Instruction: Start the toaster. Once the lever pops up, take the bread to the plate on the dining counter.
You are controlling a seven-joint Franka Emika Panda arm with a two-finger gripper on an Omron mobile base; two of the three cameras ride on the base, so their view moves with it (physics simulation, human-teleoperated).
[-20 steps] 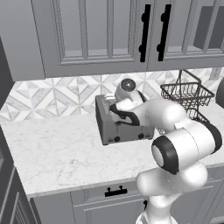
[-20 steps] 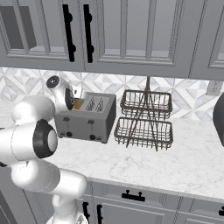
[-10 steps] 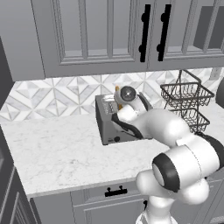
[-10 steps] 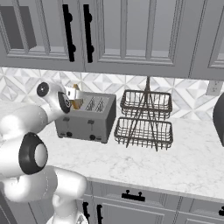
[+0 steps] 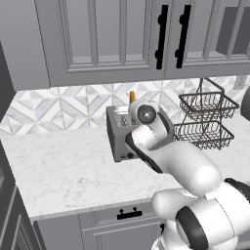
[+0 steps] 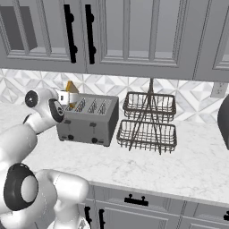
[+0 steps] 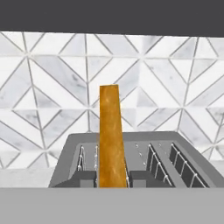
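Bread up out of the toaster, gripper holding it for the lift

The bread [image 7: 110, 135] is held upright, edge-on, over the left end of the toaster [image 7: 144, 151], its orange-brown top well above the slot, which suggests the toasting is done and the step in hand is picking it up. In the hand view the slice stands upright in the middle, and I judge it pinched, though the contact itself is hard to see. In the right base view the gripper [image 6: 64, 96] sits over the toaster's left end, the slice [image 6: 70, 86] peeking up behind it. Next calls for keeping hold of the slice and lifting it on, clear of the toaster, before carrying it off to the plate. A wire basket rack [image 6: 147, 120] stands just right of the toaster on the counter [image 5: 63, 168].
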